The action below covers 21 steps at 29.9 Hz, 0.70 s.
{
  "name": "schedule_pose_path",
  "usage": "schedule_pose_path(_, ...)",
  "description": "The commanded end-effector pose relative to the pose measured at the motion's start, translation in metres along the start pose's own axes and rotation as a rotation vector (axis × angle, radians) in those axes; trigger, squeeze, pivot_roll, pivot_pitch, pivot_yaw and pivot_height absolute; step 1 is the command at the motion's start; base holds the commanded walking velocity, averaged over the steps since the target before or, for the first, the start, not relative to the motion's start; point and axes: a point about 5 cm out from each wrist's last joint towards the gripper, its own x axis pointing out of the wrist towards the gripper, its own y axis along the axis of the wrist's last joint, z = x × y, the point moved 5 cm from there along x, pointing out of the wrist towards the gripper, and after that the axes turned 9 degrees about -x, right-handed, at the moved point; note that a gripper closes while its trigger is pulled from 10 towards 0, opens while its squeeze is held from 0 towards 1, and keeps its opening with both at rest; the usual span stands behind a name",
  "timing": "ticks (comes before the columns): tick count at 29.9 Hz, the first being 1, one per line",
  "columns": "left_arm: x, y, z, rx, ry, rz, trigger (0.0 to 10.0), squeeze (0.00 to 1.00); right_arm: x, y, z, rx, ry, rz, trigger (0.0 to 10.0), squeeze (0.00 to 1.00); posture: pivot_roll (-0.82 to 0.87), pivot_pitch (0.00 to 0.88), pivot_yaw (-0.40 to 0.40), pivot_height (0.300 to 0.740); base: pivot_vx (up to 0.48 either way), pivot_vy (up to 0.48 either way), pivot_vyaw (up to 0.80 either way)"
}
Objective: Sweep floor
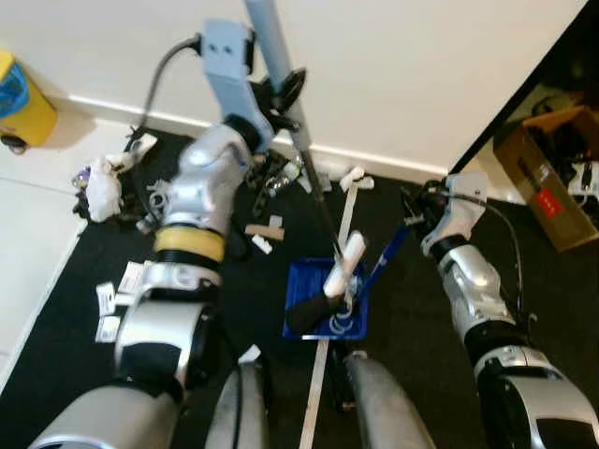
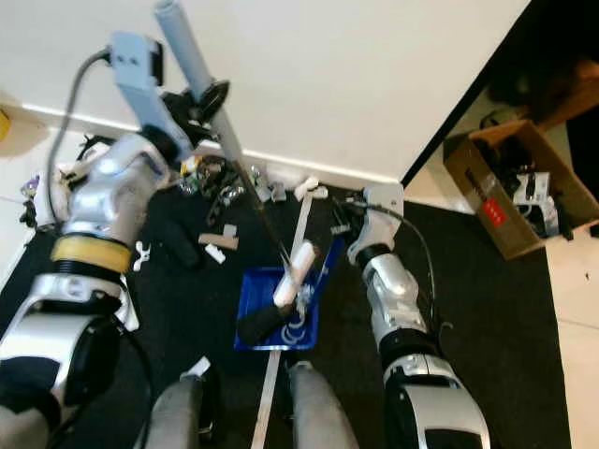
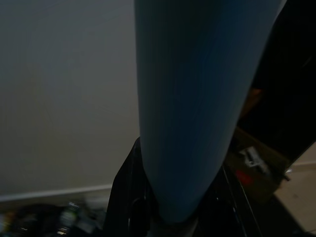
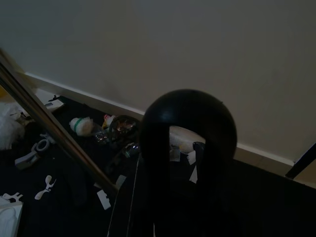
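Litter [image 1: 267, 178] lies scattered on the black floor mat [image 1: 412, 309] along the white wall's skirting, upper centre of the head views. Left gripper [image 1: 281, 94], raised high at the top centre, is closed around the grey-blue broom handle [image 1: 271, 42]; the silver forearm bends upward from the lower left. The left wrist view shows that handle close up and, at its lower right, the cardboard box [image 3: 256, 160].

Blue dustpan [image 1: 309, 290] sits on the mat at centre, holding a dark piece of litter, with the broom's white head over it. Right gripper [image 1: 421, 208] reaches forward at centre right and grips the dustpan's blue handle [image 1: 388, 254]. The right wrist view shows a rounded black grip [image 4: 187, 123] between its fingers, with the broom's metal shaft [image 4: 54, 131] crossing diagonally.
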Motion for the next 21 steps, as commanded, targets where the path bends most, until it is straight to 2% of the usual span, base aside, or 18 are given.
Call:
schedule_pose_path(1, -0.016, -0.012, -0.015, 0.108, 0.029, -0.074, 10.0, 0.0, -0.018, -0.046, -0.014, 0.106, 0.003, -0.169, 10.0, 0.0, 0.02, 0.237, -0.018, 0.74, 0.0, 0.0, 0.0)
schedule_pose_path(3, -0.02, -0.015, -0.02, 0.133, 0.041, -0.09, 10.0, 0.0, -0.018, -0.046, -0.014, 0.107, 0.003, -0.169, 10.0, 0.0, 0.02, 0.237, -0.018, 0.74, 0.0, 0.0, 0.0)
schedule_pose_path(4, -0.026, -0.022, -0.027, 0.18, 0.063, -0.126, 10.0, 0.0, -0.017, -0.046, -0.015, 0.109, 0.003, -0.168, 10.0, 0.0, 0.02, 0.231, -0.015, 0.74, 0.0, 0.0, 0.0)
schedule_pose_path(6, -0.04, -0.039, -0.031, 0.257, 0.064, -0.21, 10.0, 0.0, -0.017, -0.046, -0.015, 0.111, 0.002, -0.167, 10.0, 0.0, 0.02, 0.226, -0.013, 0.74, 0.0, 0.0, 0.0)
schedule_pose_path(7, -0.046, -0.05, -0.032, 0.258, 0.085, -0.234, 10.0, 0.0, -0.017, -0.046, -0.015, 0.112, 0.002, -0.167, 10.0, 0.0, 0.02, 0.224, -0.012, 0.74, 0.0, 0.0, 0.0)
schedule_pose_path(10, -0.049, -0.057, -0.033, 0.251, 0.1, -0.243, 10.0, 0.0, -0.017, -0.046, -0.015, 0.112, 0.002, -0.166, 10.0, 0.0, 0.02, 0.224, -0.012, 0.74, 0.0, 0.0, 0.0)
schedule_pose_path(13, -0.06, -0.095, -0.019, 0.246, 0.12, -0.29, 10.0, 0.0, -0.017, -0.046, -0.016, 0.112, 0.004, -0.164, 10.0, 0.0, 0.02, 0.219, -0.016, 0.74, 0.0, 0.0, 0.0)
schedule_pose_path(15, -0.06, -0.095, -0.019, 0.246, 0.12, -0.29, 10.0, 0.0, -0.017, -0.046, -0.016, 0.112, 0.004, -0.164, 10.0, 0.0, 0.02, 0.219, -0.016, 0.74, 0.0, 0.0, 0.0)
schedule_pose_path(18, -0.055, -0.135, -0.001, 0.165, 0.17, -0.295, 10.0, 0.0, -0.017, -0.046, -0.017, 0.109, 0.011, -0.165, 10.0, 0.0, 0.01, 0.216, -0.022, 0.74, 0.0, 0.0, 0.0)
schedule_pose_path(19, -0.055, -0.135, -0.001, 0.165, 0.17, -0.295, 10.0, 0.0, -0.017, -0.046, -0.017, 0.109, 0.011, -0.165, 10.0, 0.0, 0.01, 0.216, -0.022, 0.74, 0.0, 0.0, 0.0)
schedule_pose_path(21, -0.053, -0.151, 0.007, 0.131, 0.2, -0.302, 10.0, 0.0, -0.017, -0.046, -0.017, 0.108, 0.013, -0.165, 10.0, 0.0, 0.01, 0.216, -0.022, 0.74, 0.0, 0.0, 0.0)
